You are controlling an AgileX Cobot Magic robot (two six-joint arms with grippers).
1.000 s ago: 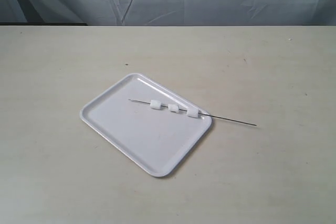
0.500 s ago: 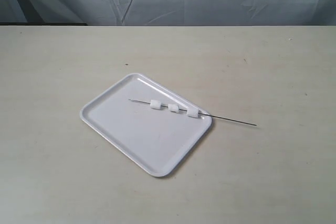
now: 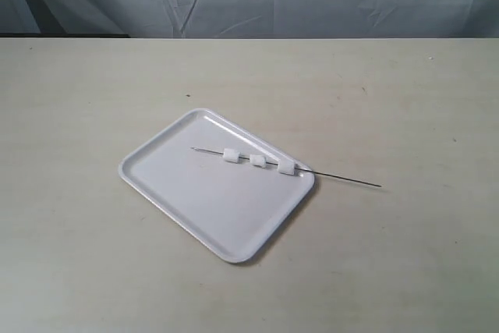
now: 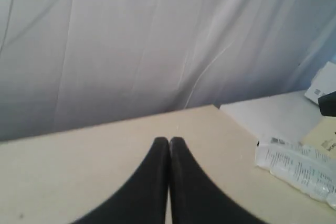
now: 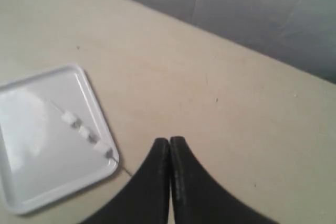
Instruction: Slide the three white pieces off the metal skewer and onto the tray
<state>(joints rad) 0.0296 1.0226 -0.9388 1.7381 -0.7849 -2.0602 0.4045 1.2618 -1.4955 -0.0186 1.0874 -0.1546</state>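
On the tray [image 3: 183, 193], near its right corner: three white pieces [image 3: 256, 161] sit threaded on metal skewer [image 3: 347, 179], bare end out over table [image 3: 413, 107] | left gripper [image 4: 169, 140], right gripper [image 5: 169, 140]: jaws pressed together, empty | best: right pinches bare end firmly, left braces pieces.

The right pincer [image 5: 169, 140] covers one end of the metal skewer [image 5: 122, 167].

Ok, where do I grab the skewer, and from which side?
Grip the skewer on its bare stretch that pokes past the tray rim over the table, probably with the right gripper from above, jaws across the rod. The pieces all sit on the part over the tray, so that end is free and on that arm's side.
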